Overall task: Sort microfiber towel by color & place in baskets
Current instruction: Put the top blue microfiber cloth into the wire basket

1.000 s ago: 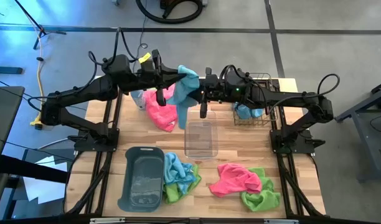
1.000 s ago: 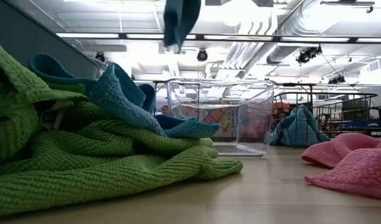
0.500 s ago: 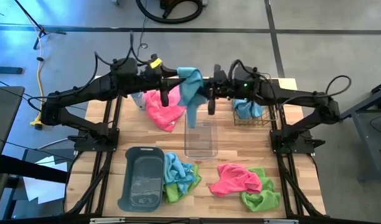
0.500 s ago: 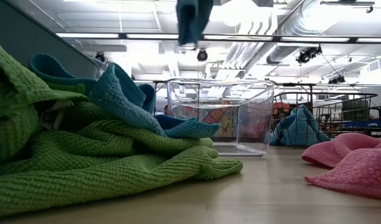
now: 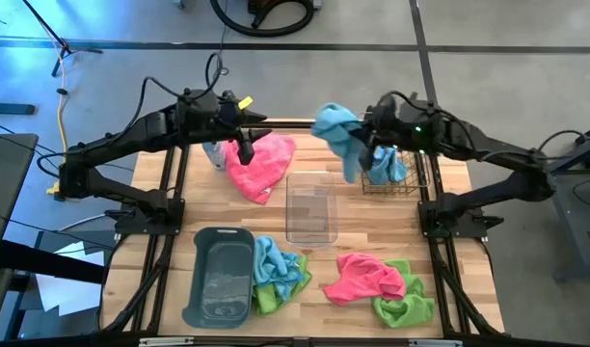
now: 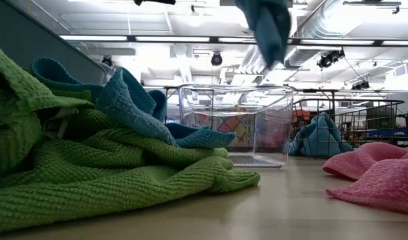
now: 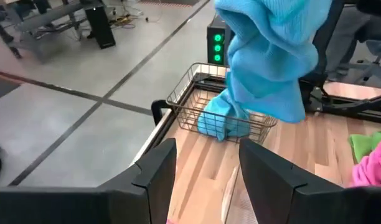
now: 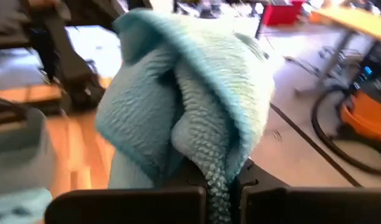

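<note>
Blue towel (image 5: 339, 135) now hangs only from the right claw (image 5: 364, 145), clenched on its upper fold. Half a second ago both claws had it over the clear bin (image 5: 308, 214); since then it has swung right, almost over the wire basket (image 5: 391, 166) at the far right of the tabletop (image 5: 372, 226).

Left claw (image 5: 245, 149) has let go, fingers spread and empty, pulled back over the pink towel (image 5: 259, 166) at far left.

Handoff looks done. Basket already holds a blue towel (image 7: 223, 120), so blue goes there; next is lower and drop.

Left to sort: the blue-green heap (image 5: 279, 273) by the grey tub (image 5: 218, 277), the pink-green heap (image 5: 384, 284) near right, the pink towel at far left.
</note>
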### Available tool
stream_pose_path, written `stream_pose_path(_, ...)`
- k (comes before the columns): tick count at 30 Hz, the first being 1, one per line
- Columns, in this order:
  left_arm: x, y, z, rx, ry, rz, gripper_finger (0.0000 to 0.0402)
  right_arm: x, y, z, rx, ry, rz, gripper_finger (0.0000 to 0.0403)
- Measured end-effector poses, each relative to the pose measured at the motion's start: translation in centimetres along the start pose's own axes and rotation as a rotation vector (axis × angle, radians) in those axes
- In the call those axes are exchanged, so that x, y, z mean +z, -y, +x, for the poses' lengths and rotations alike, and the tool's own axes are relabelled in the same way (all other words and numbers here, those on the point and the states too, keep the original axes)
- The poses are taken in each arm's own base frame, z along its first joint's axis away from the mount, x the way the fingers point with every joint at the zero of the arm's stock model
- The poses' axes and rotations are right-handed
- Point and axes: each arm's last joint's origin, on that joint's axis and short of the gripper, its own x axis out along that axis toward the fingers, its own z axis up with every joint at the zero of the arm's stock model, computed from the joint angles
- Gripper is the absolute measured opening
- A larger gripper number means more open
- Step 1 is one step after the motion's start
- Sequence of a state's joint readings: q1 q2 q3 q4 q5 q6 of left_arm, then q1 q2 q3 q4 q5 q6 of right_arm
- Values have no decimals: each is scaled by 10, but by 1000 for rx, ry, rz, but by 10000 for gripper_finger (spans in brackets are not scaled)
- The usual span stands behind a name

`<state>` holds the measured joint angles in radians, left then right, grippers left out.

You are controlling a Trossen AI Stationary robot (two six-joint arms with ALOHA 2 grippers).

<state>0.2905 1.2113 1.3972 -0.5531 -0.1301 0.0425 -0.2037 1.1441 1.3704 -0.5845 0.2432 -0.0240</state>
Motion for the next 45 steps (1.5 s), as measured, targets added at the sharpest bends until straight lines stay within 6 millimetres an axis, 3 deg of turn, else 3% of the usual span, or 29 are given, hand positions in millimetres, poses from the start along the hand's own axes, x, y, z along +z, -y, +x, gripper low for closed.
stream_pose_path(11,-48,6,0,-110,228,-137,163,-78,13,-49,-103,-14,200,0)
stream_pose_path(18,-64,10,-8,-146,366,-236,163,-79,28,-59,-250,93,225,0)
stream_pose_path(24,-60,9,-10,-150,412,-243,163,-76,58,-45,-403,-23,326,0)
stream_pose_path(35,-60,9,-9,-150,409,-242,163,-127,121,15,-527,-500,583,0)
stream_pose_path(45,-61,10,-9,-149,404,-240,163,-170,135,37,-435,-908,631,0)
